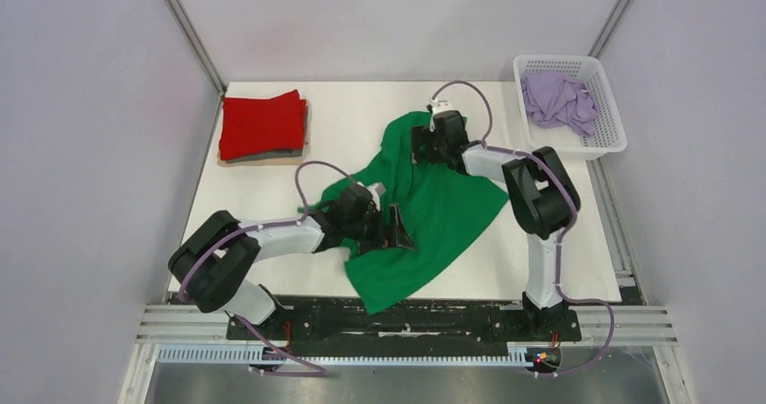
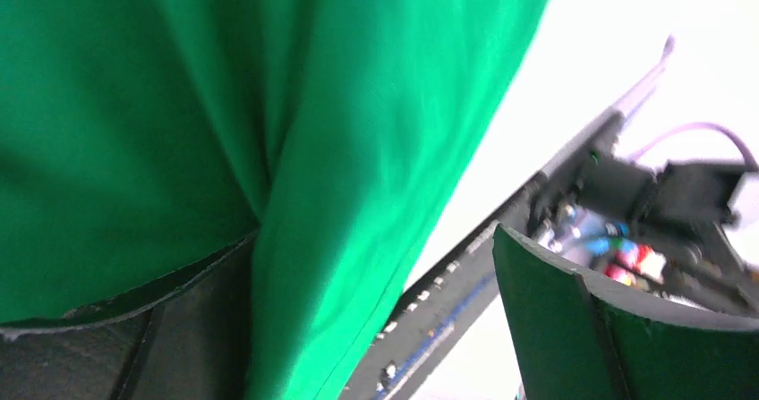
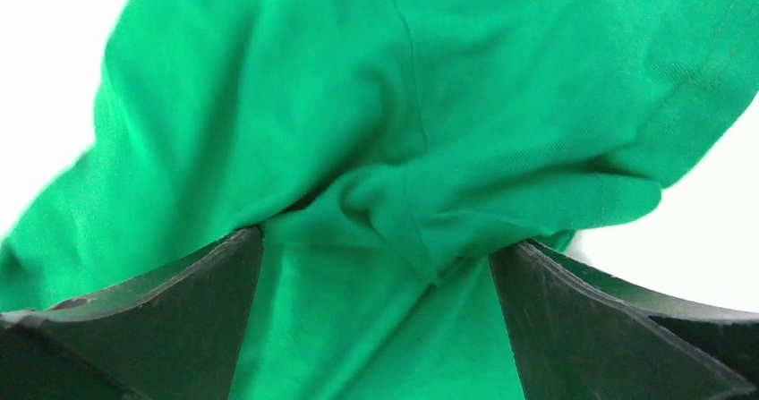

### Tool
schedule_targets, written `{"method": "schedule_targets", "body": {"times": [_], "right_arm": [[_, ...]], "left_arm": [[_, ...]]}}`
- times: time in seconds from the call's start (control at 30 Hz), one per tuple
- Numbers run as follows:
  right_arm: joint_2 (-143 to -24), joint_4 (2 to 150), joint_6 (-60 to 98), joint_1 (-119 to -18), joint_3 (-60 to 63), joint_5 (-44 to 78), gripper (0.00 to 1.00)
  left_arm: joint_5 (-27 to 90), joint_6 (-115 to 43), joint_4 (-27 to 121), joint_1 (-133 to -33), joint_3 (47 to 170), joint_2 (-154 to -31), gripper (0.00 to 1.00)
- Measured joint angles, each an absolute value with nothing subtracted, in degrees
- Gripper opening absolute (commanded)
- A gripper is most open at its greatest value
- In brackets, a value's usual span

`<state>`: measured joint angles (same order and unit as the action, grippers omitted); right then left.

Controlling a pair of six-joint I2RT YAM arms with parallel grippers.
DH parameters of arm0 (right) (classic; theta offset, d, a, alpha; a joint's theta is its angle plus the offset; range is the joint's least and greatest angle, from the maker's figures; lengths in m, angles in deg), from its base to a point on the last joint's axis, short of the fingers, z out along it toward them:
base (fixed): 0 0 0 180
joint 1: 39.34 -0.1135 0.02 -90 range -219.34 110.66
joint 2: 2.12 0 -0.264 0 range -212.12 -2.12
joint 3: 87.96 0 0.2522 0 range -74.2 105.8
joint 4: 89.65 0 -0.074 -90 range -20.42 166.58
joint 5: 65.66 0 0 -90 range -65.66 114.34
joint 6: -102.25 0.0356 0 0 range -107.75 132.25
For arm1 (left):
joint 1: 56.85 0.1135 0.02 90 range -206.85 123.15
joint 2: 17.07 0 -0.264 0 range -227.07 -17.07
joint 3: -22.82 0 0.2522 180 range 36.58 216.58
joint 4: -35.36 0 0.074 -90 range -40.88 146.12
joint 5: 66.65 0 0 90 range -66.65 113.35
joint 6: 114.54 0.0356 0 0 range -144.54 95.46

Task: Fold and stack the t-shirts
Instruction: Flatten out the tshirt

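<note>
- White table (image 1: 297, 259) between pale grey walls, with metal rails along the near edge.
- Green t-shirt (image 1: 443, 205) in the middle of the table, unfolded and rumpled, one corner reaching close to the near edge.
- Red t-shirt (image 1: 262, 124) at the far left, folded flat on top of a grey layer and a brown sheet.
- Lilac t-shirt (image 1: 555, 101) crumpled inside the white basket (image 1: 610, 137) at the far right corner.
- Left gripper (image 1: 395, 228) low over the near left part of the green t-shirt. Fingers spread wide in the wrist view, cloth draped across one of them, nothing pinched.
- Right gripper (image 1: 421, 146) at the far end of the green t-shirt. Fingers parted here too, straddling a bunched fold with a seam and a hem, not clamped on it.
- Soft, light, limp fabric by the look of it: likely to sag between two holds and to wrinkle or drag on the table rather than slide cleanly. No danger of breakage.
- Best taken by a firm pinch at a hem, shoulder or corner, one edge per gripper, both holds along the same side for a flat lift. Avoid the bunched middle, with its likely catch of several layers.
- Judged progress: red one folded and placed, green one open but not yet folded, lilac one not yet out of the basket.
</note>
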<state>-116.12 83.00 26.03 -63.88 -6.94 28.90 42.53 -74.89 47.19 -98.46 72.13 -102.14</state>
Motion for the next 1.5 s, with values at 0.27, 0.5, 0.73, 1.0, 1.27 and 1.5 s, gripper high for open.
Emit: {"method": "schedule_targets", "body": {"times": [0.27,0.5,0.73,1.0,1.27,1.5], "right_arm": [[-135.37,70.21,16.07,-68.14,25.56,19.98,0.98],[-133.19,65.45,9.86,-72.09,25.08,19.43,0.98],[-117.63,65.38,8.74,-66.56,16.73,21.01,0.98],[-91.46,71.59,12.7,-63.2,-9.91,24.2,0.98],[-84.29,71.39,20.18,-64.09,-31.64,21.14,0.98],[-86.09,72.49,24.0,-63.9,-35.64,23.15,0.98]], "left_arm": [[57.21,-81.82,23.39,-109.6,78.82,-120.64,1.0],[59.64,-83.13,24.19,-112.23,85.46,-125.92,1.0],[41.28,-73.64,50.9,-112.73,90.66,-112.18,1.0],[27.82,-70.43,62.34,-104.69,90.31,-99.02,1.0],[32.39,-70.47,61.0,-98.91,88.69,-110.27,1.0],[40.56,-71.68,55.36,-92.73,91.69,-117.68,1.0]]}}
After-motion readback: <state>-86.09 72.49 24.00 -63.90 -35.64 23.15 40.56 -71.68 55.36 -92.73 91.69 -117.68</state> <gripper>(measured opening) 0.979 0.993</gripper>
